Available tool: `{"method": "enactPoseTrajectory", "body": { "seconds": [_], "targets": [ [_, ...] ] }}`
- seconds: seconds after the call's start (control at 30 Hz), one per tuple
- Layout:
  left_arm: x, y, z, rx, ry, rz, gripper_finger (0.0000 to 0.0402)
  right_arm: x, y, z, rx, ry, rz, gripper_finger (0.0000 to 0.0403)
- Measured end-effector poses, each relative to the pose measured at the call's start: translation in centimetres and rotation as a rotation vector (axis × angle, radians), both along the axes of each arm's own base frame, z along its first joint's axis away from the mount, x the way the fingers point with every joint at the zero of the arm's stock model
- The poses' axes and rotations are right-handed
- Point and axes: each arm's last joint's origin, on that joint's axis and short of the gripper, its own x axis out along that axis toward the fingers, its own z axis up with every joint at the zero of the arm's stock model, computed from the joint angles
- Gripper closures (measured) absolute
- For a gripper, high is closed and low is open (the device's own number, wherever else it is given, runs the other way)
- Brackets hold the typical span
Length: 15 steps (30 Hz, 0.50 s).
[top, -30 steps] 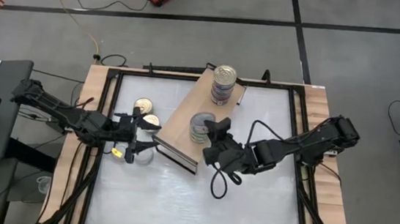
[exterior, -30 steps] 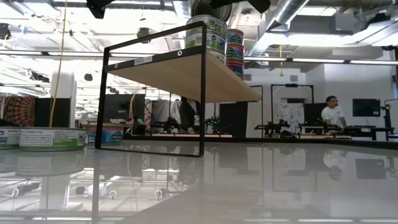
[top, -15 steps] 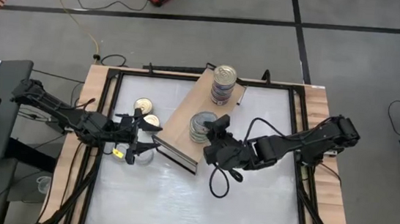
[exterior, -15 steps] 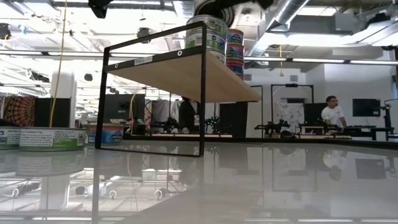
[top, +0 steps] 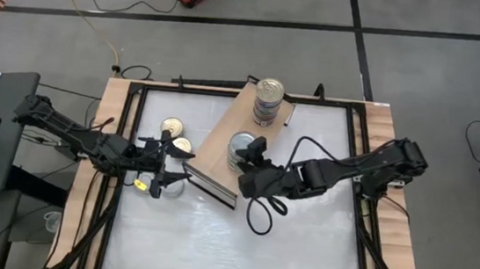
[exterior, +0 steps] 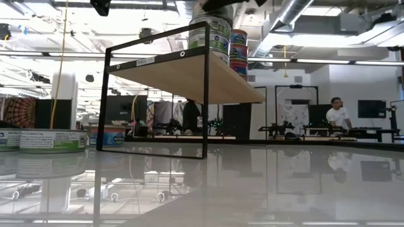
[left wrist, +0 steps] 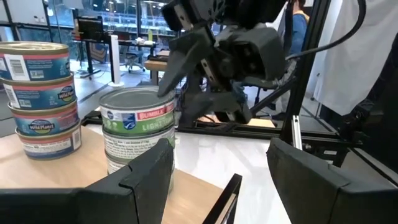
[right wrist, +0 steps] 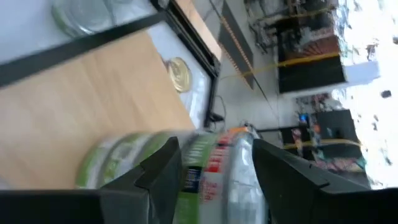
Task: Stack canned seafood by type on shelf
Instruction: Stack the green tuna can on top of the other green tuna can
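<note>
The right gripper (top: 248, 150) is drawing back high at the shelf's right edge, fingers parted around the green-label tins (top: 241, 146), not gripping them.

In the low view the stack (exterior: 211, 30) on the shelf (exterior: 183, 75) is cut at the top edge (arms barely show). The right wrist view blurs the green tins (right wrist: 180, 165); labels unreadable.

Grey concrete floor (top: 231, 41), yellow cable (top: 83, 18), bright ceiling lights (exterior: 328, 60)
</note>
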Motion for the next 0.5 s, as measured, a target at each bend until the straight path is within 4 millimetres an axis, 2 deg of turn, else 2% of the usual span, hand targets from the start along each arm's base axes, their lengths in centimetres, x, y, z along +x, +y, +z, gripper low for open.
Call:
{"method": "enactPoseTrajectory", "body": {
  "seconds": [0.23,0.33,0.5],
  "targets": [
    [0.0,0.0,-0.1,-0.001,0.009,0.001,0.0153,0.1,1.4,0.8,0.029,-0.084,0.070,0.0170],
    [-0.6,0.2,-0.5,-0.021,0.082,-0.001,0.0153,-0.3,2.5,1.4,0.042,-0.129,0.093,0.0170],
    [-2.6,0.8,-0.3,-0.054,0.327,-0.030,0.0153,-3.1,4.8,2.7,0.170,-0.204,0.048,0.0170]
  ]
}}
